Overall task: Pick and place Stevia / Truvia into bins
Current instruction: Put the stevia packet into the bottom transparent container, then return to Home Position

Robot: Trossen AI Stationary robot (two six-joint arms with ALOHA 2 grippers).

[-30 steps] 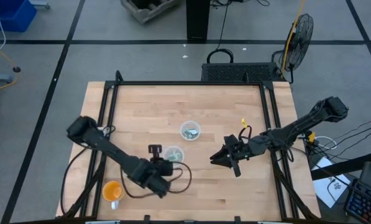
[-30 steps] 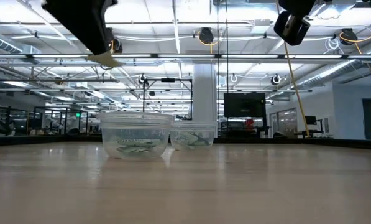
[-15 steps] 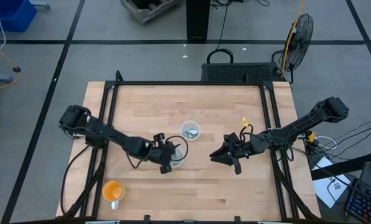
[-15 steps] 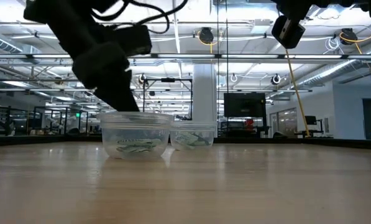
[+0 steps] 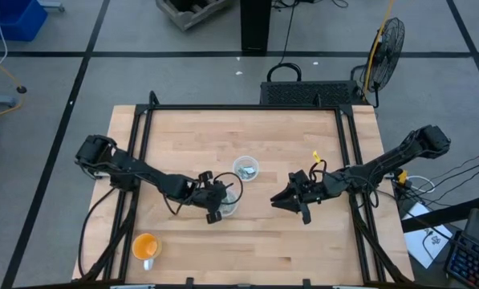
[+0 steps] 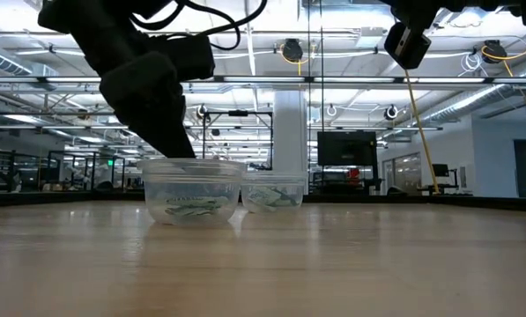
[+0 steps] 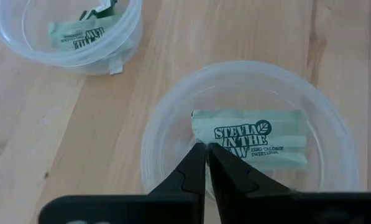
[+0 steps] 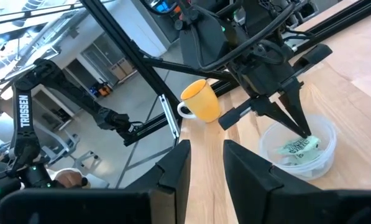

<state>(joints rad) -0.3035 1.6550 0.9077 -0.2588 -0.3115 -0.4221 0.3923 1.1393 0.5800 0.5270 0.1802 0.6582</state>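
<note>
We saw the left gripper [image 7: 206, 149] nearly closed above a Stevia packet [image 7: 253, 137] inside the nearer clear cup [image 7: 334, 124]. The right gripper [image 5: 281, 201] waited open above the table [image 5: 287, 144], beside the cups.

Two small round clear cups with whitish rims are standing upright on the counter, near each other but apart. The nearer cup [image 7: 250, 134] is holding a pale green packet [image 7: 253, 138] printed "Stevia in the Raw", lying flat on the cup's bottom. The other cup [image 7: 67, 34] is holding at least one similar green packet [image 7: 76, 34] lying flat, with another darker green-and-white piece [image 7: 101, 9] showing at its edge. In the level view both cups are showing greenish packets heaped low on their bottoms.
</note>
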